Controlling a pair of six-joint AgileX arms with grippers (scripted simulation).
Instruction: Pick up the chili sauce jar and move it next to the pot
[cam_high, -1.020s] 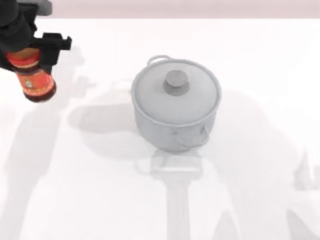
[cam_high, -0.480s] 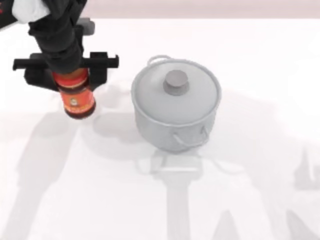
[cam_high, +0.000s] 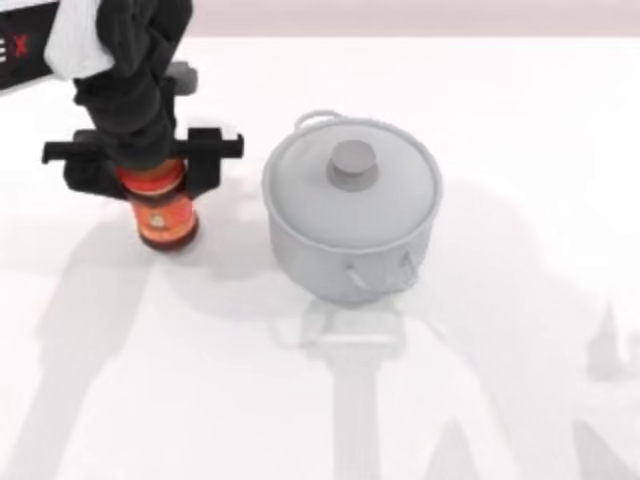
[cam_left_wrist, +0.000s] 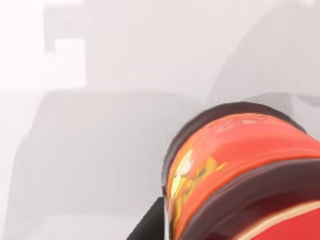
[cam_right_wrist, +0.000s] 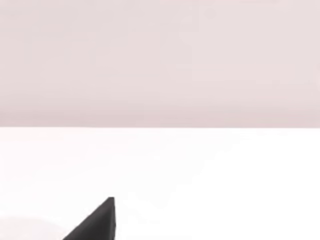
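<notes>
In the top view the left gripper (cam_high: 150, 172) is clamped on the chili sauce jar (cam_high: 165, 214), its black fingers (cam_high: 214, 150) pressing the jar's upper part from both sides while the dark arm hides the lid from above. The jar hangs upright with its red-orange label facing the camera, on the left half of the table (cam_high: 520, 120), to the left of the pot (cam_high: 352, 210) and near it, with a clear strip of white surface between them. Whether its base touches the table cannot be told.

Compared with half a second ago, the jar has shifted only slightly toward the pot and sits a little lower in the picture (a second ago it was still out at the far left edge). The pot has not moved; its lid and grey knob (cam_high: 353, 165) sit as before.

The left wrist view shows the jar (cam_left_wrist: 240, 170) close up, filling the lower corner, with the shadowed white table (cam_left_wrist: 280, 55) behind it.

The right gripper shows only as a dark finger tip (cam_right_wrist: 97, 222) in its own wrist view, facing bare table; its state cannot be told.
</notes>
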